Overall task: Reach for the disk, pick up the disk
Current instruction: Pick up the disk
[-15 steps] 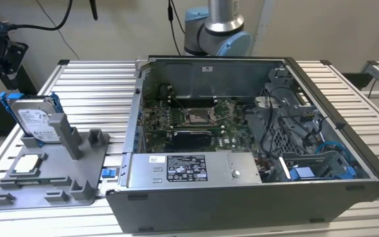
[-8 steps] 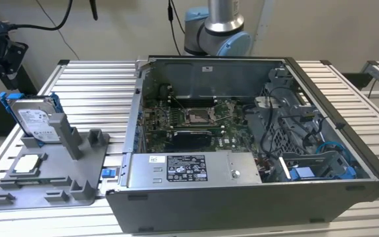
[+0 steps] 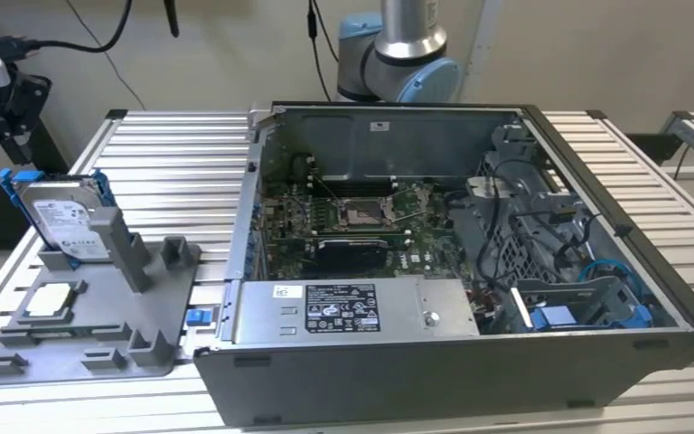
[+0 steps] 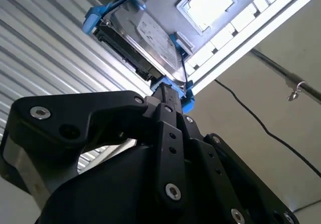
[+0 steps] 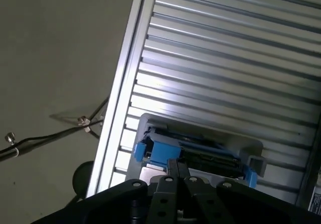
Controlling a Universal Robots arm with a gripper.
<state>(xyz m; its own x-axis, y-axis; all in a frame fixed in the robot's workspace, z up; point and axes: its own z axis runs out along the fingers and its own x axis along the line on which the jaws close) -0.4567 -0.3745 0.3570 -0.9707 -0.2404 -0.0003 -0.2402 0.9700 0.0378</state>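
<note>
At the exterior view's left, the disk (image 3: pixel 62 215) stands upright in a grey holder (image 3: pixel 106 312). The gripper (image 4: pixel 168 94) hovers near its blue bracket (image 4: pixel 95 18), closed. Probably stiff, heavy and fragile; the bracket edges suit gripping.

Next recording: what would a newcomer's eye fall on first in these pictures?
An open computer case takes up the middle and the exterior view's right, its circuit board and cables exposed. At the exterior view's left, the disk stands upright in a grey holder, its bright blue bracket standing out against the metal table. In the second wrist view the black gripper hangs close to the disk's blue edge.
</note>
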